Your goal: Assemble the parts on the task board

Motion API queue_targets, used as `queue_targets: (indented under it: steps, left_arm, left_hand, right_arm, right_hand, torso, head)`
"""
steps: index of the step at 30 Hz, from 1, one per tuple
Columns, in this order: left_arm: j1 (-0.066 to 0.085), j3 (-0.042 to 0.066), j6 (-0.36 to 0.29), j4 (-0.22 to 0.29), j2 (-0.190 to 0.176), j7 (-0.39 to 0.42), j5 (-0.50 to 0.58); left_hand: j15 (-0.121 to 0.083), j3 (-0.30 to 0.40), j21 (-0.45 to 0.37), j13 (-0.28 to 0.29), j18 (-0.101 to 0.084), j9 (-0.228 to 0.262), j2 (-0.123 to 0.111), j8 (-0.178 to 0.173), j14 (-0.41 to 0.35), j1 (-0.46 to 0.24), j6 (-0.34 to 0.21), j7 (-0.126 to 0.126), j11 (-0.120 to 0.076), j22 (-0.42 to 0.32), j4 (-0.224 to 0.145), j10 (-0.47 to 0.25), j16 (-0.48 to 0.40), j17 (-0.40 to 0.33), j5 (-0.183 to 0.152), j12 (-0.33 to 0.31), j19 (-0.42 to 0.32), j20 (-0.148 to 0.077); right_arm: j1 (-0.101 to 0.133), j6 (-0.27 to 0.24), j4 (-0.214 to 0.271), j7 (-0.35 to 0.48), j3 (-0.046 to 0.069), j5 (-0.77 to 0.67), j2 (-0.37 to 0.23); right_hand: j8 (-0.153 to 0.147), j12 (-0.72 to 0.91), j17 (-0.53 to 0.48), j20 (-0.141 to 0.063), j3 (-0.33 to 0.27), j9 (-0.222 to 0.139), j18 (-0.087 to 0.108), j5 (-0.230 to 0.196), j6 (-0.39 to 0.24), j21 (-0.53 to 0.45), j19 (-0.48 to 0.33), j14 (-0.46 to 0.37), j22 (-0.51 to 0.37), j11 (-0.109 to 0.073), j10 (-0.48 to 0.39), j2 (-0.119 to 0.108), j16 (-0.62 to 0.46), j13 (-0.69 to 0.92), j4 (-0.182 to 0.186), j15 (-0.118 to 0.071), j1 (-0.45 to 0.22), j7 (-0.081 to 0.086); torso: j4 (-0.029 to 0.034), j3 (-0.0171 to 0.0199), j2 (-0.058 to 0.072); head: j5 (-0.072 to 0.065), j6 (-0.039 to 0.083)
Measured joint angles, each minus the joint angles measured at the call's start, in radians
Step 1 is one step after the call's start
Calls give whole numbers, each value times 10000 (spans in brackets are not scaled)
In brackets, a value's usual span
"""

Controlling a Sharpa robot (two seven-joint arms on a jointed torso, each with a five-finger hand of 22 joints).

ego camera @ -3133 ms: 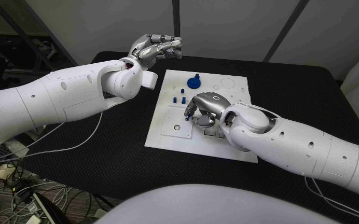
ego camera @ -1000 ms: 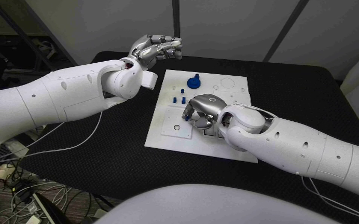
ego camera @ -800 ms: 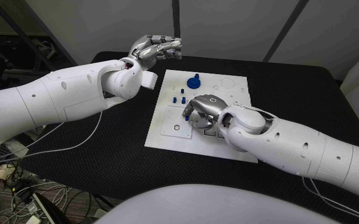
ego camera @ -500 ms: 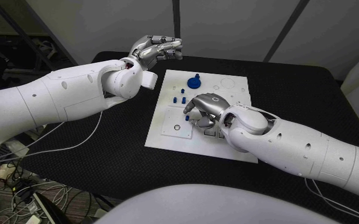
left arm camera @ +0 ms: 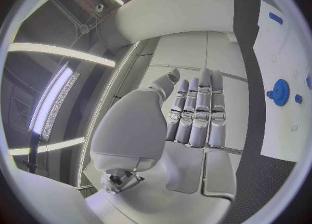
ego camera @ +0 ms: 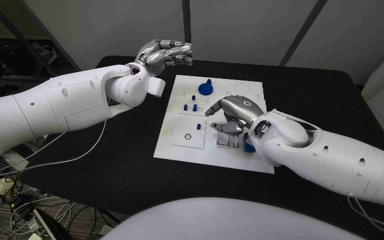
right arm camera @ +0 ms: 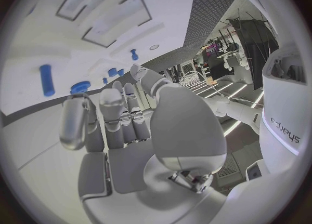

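White task board (ego camera: 180,140) lies on the black table (ego camera: 104,151); right robot hand (ego camera: 232,111) hovers over it, fingers curled, empty; left robot hand (ego camera: 164,54) hangs curled beyond the board's far corner.

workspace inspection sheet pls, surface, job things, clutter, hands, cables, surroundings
surface: black table, matte, carrying the white task board in the middle.
job's things: blue gear-like part at the board's far end; small blue parts in a cluster nearer the middle; another blue part beside the right wrist.
clutter: nothing seen on the table apart from the board.
hands: left hand raised past the board's far left corner, fingers curled in, holding nothing; right hand over the board's middle, fingers apart, nothing seen in it.
cables: white cable trailing across the table's left side; a tangle on the floor.
surroundings: grey wall panels behind.
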Motion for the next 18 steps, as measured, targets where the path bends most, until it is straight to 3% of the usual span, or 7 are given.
queue_targets:
  steps: [3,6,10,18]
  left_arm:
    - [0,-5,25,-12,1,-15,0]
    - [0,-20,49,-18,13,-26,0]
    - [0,-27,75,-30,21,-33,0]
    - [-1,-37,104,-61,58,-41,0]
  left_hand:
    - [0,0,0,0,1,0,0,0,0,0,0,0,0,0,0,0,0,0,0,0,0,0]
    - [0,0,0,0,1,0,0,0,0,0,0,0,0,0,0,0,0,0,0,0,0,0]
    - [0,-28,0,0,0,0,0,0,0,1,0,0,0,-14,-28,0,1,1,0,0,0,0]
    - [0,-28,0,0,1,0,-1,0,0,1,0,0,0,-13,-28,0,1,1,0,0,0,0]
  right_arm:
    - [205,41,61,-171,261,87,-340]
    - [444,188,5,-372,431,156,-599]
    - [660,513,-116,-617,505,183,-756]
    - [808,1414,-509,-1011,542,78,-677]
  right_hand:
    - [0,0,51,-4,-24,2,0,0,40,52,65,0,0,39,38,0,35,0,19,0,0,-28]
    - [0,0,51,-4,-156,10,1,-244,114,87,65,36,0,1,70,0,120,0,74,-36,0,-3]
    - [0,0,-26,-4,-385,9,0,-722,127,116,65,36,0,1,70,-40,141,-17,192,-36,39,-17]
    - [0,-47,-220,-4,-583,9,1,-758,163,43,65,36,0,18,-24,-144,140,-29,307,-36,144,-53]
  torso:
    - [-17,-8,0]
    - [-35,-11,-11]
    - [-40,-13,-12]
    - [-25,-20,-9]
  head:
    - [-81,0]
    - [-136,0]
    - [-222,0]
    - [-292,0]
